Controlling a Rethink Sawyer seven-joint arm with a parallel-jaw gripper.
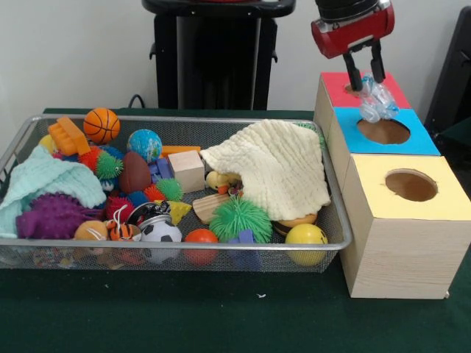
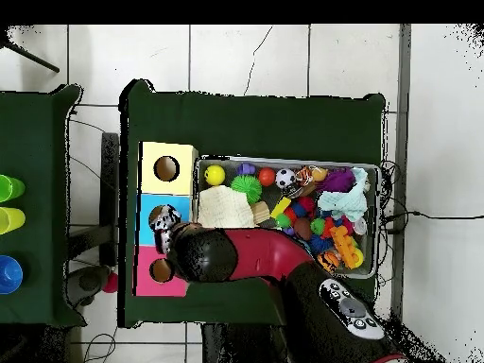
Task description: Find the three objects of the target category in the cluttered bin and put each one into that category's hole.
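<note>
- Pincer point(image 1: 366, 79) hung at the upper right of the front view, over the row of boxes, its two black fingers clamped on a crumpled clear plastic bottle point(image 1: 378, 101).
- Plastic bottle sat in the air just above the far edge of the hole point(image 1: 383, 131) in the blue-topped box point(image 1: 423, 140), not yet inside.
- In the overhead view the bottle point(image 2: 164, 219) showed over the blue top, with the red and black arm point(image 2: 246, 255) covering the area beside it.
- Blue-topped box stood in the middle of the row: red-topped box point(image 1: 335, 88) behind it, yellow-topped box point(image 1: 401, 220) in front, all three touching.
- Boxes stood on the green surface point(image 1: 221, 309), just right of the wire-mesh bin point(image 1: 176, 246).
- Bin was full of clutter: cream knitted cloth point(image 1: 276, 169) draped over the right side, pale mint cloth point(image 1: 44, 184) at the left.
- Also in the bin: small basketball point(image 1: 101, 125) at the far left, globe ball point(image 1: 144, 144), wooden cube point(image 1: 187, 170), green spiky ball point(image 1: 240, 218), purple spiky ball point(image 1: 51, 215), soccer ball point(image 1: 160, 234), yellow ball point(image 1: 306, 237) at the near right corner.
- A shiny tin-like item point(image 1: 147, 213) lay just behind the soccer ball; couldn't tell exactly what it was.
</note>
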